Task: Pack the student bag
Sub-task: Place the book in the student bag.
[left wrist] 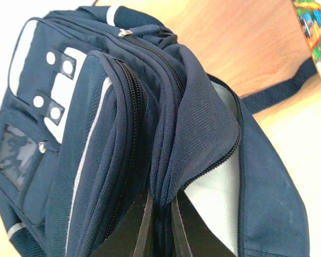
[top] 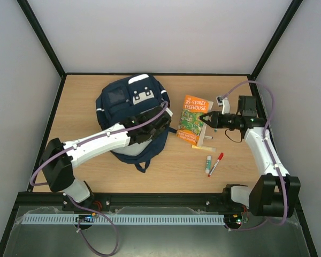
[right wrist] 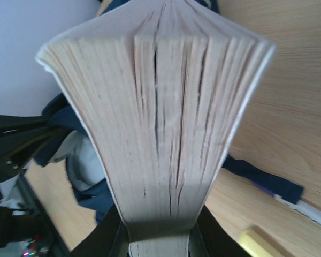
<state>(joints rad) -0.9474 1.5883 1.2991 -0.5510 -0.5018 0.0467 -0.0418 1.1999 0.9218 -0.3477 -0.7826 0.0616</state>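
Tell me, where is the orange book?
In the top view, the orange book is right of centre, between the blue backpack and the right gripper, which clamps its edge.

On table (top: 85, 101): student bag (top: 123, 96) left; book (top: 191, 115) just right; pens (top: 213, 164) before book.

White-shelled arms (top: 96, 143) with black joints (top: 56, 168), looping purple cables (top: 236, 86)

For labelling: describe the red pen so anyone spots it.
Find the large navy blue fabric backpack; the orange paperback book is to its right. Nearer the arm bases than the book, the slim red-and-white pen lies beside a white green-capped tube; only it has red.
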